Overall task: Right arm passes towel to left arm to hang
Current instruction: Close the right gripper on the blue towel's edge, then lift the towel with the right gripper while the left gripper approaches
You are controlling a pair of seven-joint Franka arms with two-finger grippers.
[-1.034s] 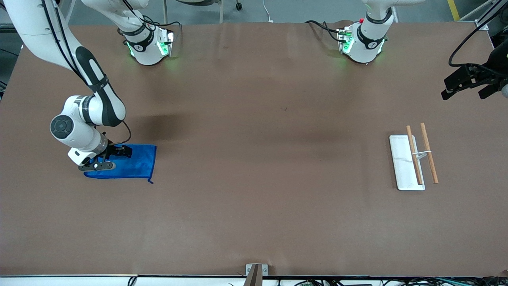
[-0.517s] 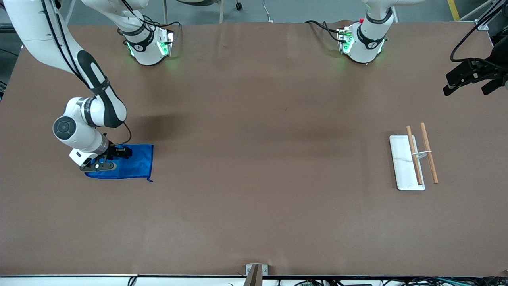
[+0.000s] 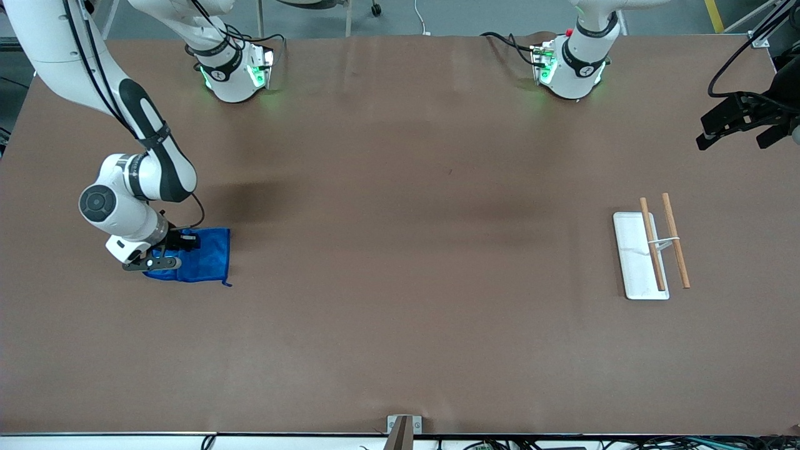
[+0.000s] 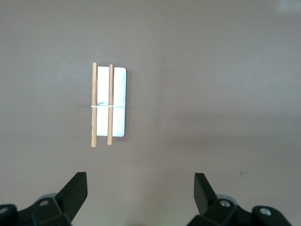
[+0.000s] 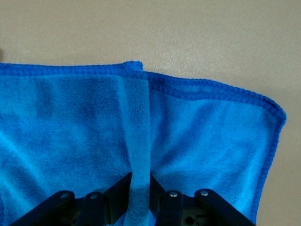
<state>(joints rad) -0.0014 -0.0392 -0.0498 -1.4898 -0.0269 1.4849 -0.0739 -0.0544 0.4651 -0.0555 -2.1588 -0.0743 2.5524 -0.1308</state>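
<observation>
The bright blue towel (image 3: 203,257) lies bunched on the brown table at the right arm's end, a small loop sticking out at its corner nearest the front camera. My right gripper (image 3: 170,250) is down on it, shut on a raised fold of the towel (image 5: 140,141) that runs up between its fingers (image 5: 120,193). The left gripper (image 3: 737,128) hangs open in the air over the table's edge at the left arm's end, nothing between its fingertips (image 4: 75,188); it waits there.
A white tray (image 3: 632,253) with two wooden bars (image 3: 676,240) sits on the table toward the left arm's end; the left wrist view also shows that tray (image 4: 119,101). Both arm bases stand along the table's back edge.
The right gripper has shut on the towel, pinching up a fold. The towel has drawn in toward the gripper and looks narrower. The left gripper stayed at the same height.
</observation>
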